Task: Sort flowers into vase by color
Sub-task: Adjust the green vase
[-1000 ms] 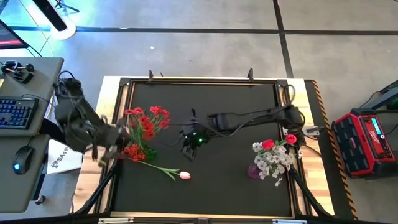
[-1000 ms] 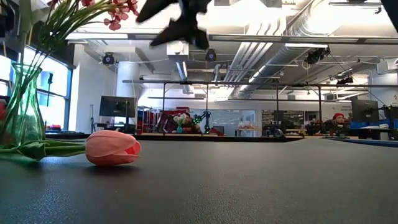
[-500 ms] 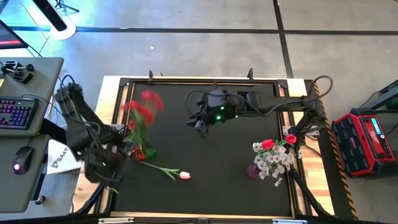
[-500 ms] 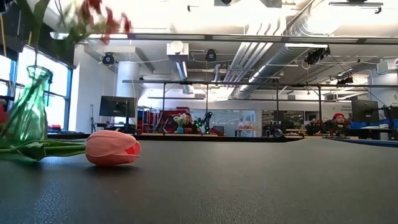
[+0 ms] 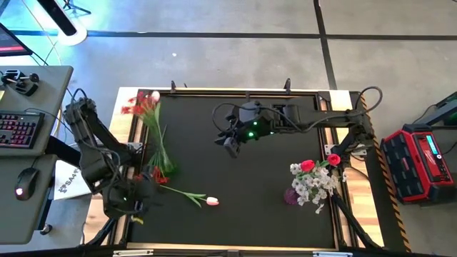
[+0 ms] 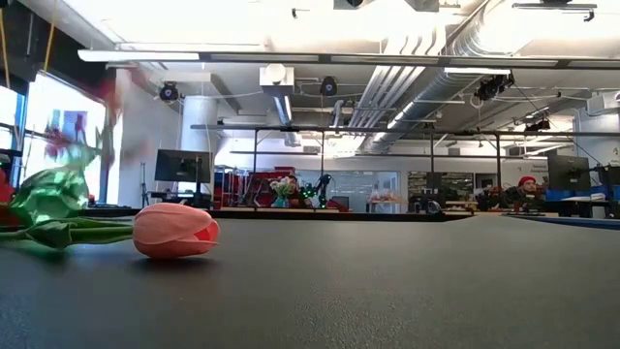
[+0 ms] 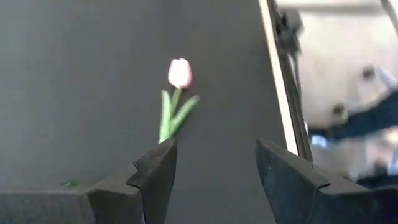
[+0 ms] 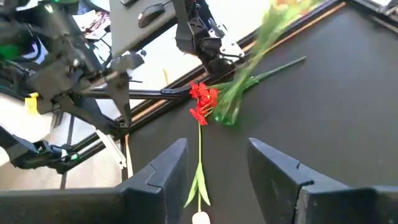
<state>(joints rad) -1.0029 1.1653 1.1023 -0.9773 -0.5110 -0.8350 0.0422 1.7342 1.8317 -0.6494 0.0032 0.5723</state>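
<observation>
Both hands hang spread and empty over the black tabletop [image 5: 257,193].
We see the left hand [image 7: 214,165] at the tabletop's left front edge, the right hand [image 5: 230,143] above its middle rear, fingers parted on each. Behind lies an open workshop hall with ceiling ducts and monitors. We count one pale pink tulip bud on a green stem [image 5: 211,201] lying flat, one green glass vase of red blossom sprigs [image 5: 158,170] tipping over toward the back, and one purple vase of white and red-pink flowers [image 5: 313,180] upright at right.
</observation>
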